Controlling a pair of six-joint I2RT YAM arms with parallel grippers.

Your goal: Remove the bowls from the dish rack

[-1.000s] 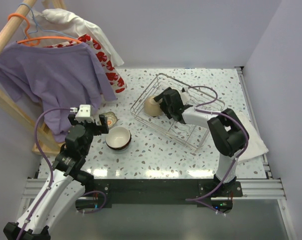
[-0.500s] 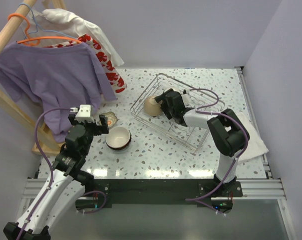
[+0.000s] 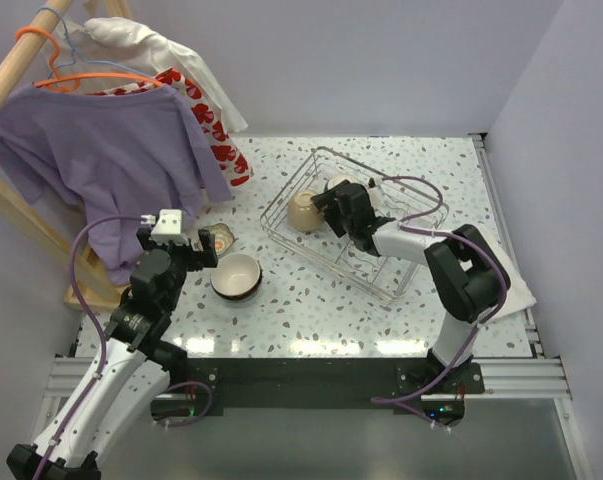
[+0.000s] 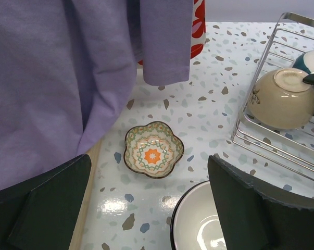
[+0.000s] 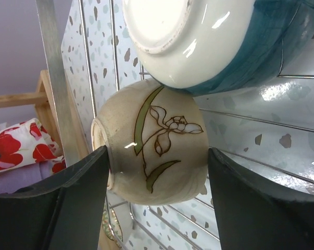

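The speckled surface (image 3: 311,310) holds the dish rack (image 3: 381,280) at right; hanging clothes (image 3: 111,150) crowd its left edge. One bowl (image 3: 236,277) sits out on the surface; a tan bowl (image 3: 302,211) and a teal bowl (image 5: 271,41) remain racked. Your right hand (image 5: 158,156) straddles the tan bowl by the rack's rim; you cannot tell if it grips. Your left hand (image 4: 149,208) hovers wide, empty. Free surface lies between rack and unloaded bowl.

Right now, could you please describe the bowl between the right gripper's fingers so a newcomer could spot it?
Find the silver dish rack on the speckled table. At its left end a tan bowl lies tipped over, beside a teal-and-white bowl. Only the tan one bears a drawn flower with green leaves.
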